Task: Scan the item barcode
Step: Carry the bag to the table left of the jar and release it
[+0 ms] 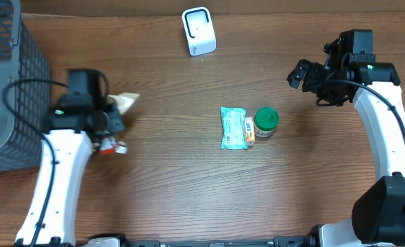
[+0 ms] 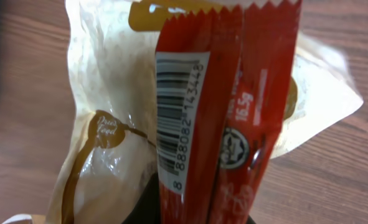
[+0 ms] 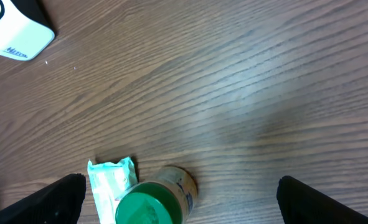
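Note:
My left gripper (image 2: 196, 214) is shut on a red snack packet (image 2: 233, 112), which stands upright in the left wrist view with its white barcode label (image 2: 180, 118) facing the camera. Overhead, that packet (image 1: 111, 146) sticks out below the left gripper (image 1: 106, 136) at the table's left. The white barcode scanner (image 1: 199, 31) stands at the far middle of the table, and its corner (image 3: 12, 31) shows in the right wrist view. My right gripper (image 1: 305, 75) hangs open above the table at the right, holding nothing, with its fingertips (image 3: 59, 199) wide apart.
A cream plastic bag (image 1: 125, 101) hangs from the left gripper, behind the packet (image 2: 103, 124). A teal packet (image 1: 233, 128), a small orange item (image 1: 249, 130) and a green-lidded jar (image 1: 266, 122) sit mid-table. A dark mesh basket (image 1: 10, 82) stands at the left edge.

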You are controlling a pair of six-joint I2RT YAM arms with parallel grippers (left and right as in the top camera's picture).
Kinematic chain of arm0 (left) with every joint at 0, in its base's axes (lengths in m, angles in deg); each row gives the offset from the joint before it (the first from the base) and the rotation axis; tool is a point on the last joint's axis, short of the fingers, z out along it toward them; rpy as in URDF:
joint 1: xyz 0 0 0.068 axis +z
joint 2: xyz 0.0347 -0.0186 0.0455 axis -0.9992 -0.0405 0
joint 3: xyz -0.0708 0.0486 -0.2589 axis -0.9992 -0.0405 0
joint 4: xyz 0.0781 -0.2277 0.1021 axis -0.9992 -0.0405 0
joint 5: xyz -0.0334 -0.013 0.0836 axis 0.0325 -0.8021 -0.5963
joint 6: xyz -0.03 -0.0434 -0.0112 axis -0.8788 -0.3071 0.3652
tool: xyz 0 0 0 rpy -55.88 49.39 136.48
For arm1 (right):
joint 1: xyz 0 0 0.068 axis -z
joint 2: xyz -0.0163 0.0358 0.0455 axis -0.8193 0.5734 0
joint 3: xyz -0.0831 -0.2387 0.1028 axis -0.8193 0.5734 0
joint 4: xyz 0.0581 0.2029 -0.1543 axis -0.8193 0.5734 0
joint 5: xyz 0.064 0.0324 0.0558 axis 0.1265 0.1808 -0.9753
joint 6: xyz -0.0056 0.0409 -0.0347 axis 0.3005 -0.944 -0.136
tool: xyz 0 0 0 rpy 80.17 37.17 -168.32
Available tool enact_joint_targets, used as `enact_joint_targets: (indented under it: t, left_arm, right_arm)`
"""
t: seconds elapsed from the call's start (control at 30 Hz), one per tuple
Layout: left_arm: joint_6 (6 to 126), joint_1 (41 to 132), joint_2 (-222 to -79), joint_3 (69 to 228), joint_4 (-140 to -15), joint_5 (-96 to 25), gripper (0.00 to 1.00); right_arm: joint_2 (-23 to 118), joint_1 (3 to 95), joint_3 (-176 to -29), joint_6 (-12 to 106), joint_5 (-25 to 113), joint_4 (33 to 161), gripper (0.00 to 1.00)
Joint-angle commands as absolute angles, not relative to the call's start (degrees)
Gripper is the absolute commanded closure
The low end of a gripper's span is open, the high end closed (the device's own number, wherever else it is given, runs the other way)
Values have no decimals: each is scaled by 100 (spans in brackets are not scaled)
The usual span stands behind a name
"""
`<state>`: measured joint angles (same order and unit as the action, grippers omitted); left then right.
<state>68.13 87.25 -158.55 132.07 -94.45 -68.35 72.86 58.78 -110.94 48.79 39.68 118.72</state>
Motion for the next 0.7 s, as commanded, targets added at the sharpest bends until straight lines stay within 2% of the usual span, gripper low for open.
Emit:
enact_joint_targets:
  t: [0.0, 0.23, 0.47, 0.53, 0.6, 0.63, 0.67]
  left_arm:
    - [6297, 8245, -15815, 12643, -8927, -6763, 96]
    - [5750, 7027, -16128, 12342, -8581, -7454, 96]
    - [5589, 6527, -17151, 12344, -8076, -7366, 93]
    - [5591, 6494, -17371, 12348, -7928, -7163, 83]
    - [5593, 6492, -17485, 12350, -7834, -6894, 67]
    - [5593, 6494, -17489, 12350, -7783, -6798, 54]
    - [5595, 6496, -17481, 12361, -7759, -6778, 46]
  right_arm:
    - [7240, 5922, -11146, 4863, 3924, 11840, 0]
    - [7240, 5922, -11146, 4863, 3924, 11840, 0]
    - [7240, 5922, -11146, 4863, 3924, 11840, 0]
    - [7240, 5922, -11146, 4863, 3924, 11840, 0]
    - [7240, 5922, -11146, 4863, 3924, 11840, 0]
    - [7240, 5922, -11146, 4863, 3924, 11840, 0]
    - [7240, 5922, -11146, 4863, 3924, 11840, 0]
